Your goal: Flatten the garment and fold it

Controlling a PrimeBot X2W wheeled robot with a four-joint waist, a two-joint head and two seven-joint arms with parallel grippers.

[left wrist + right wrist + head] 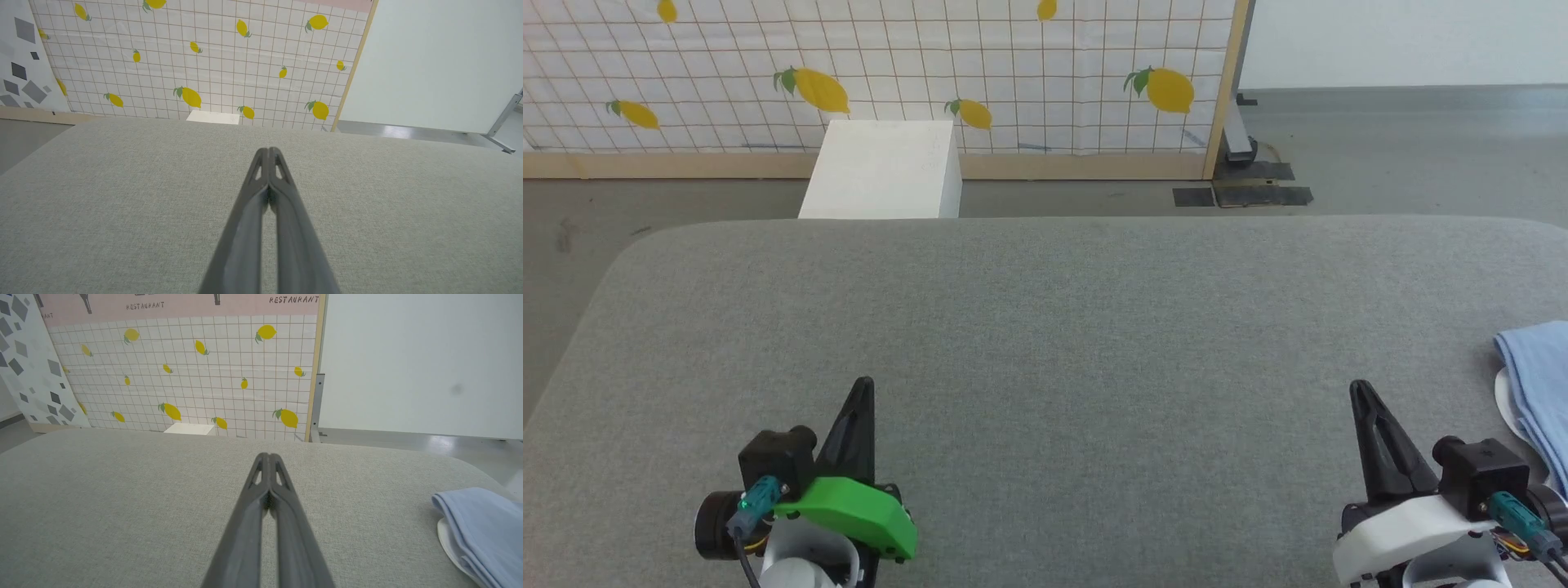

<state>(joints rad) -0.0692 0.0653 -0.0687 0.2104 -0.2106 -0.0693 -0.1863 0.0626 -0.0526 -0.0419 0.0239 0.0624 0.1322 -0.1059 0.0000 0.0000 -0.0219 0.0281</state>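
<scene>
Grey fabric table (1045, 327) stood before us, lemon-print screen (890, 73) and white box (882, 171) behind it, our left gripper (268, 152) and right gripper (269, 456) each had fingers pressed together, holding nothing, garment (482, 526) lay folded at the table's right edge, near our right gripper

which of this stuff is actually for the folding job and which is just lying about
For the job:
light blue garment, folded at the right edge of the grey table
left gripper, shut, holding nothing
right gripper, shut, holding nothing

Just lying about:
white box on the floor beyond the table
lemon-print screen
black tape patches on the floor
</scene>
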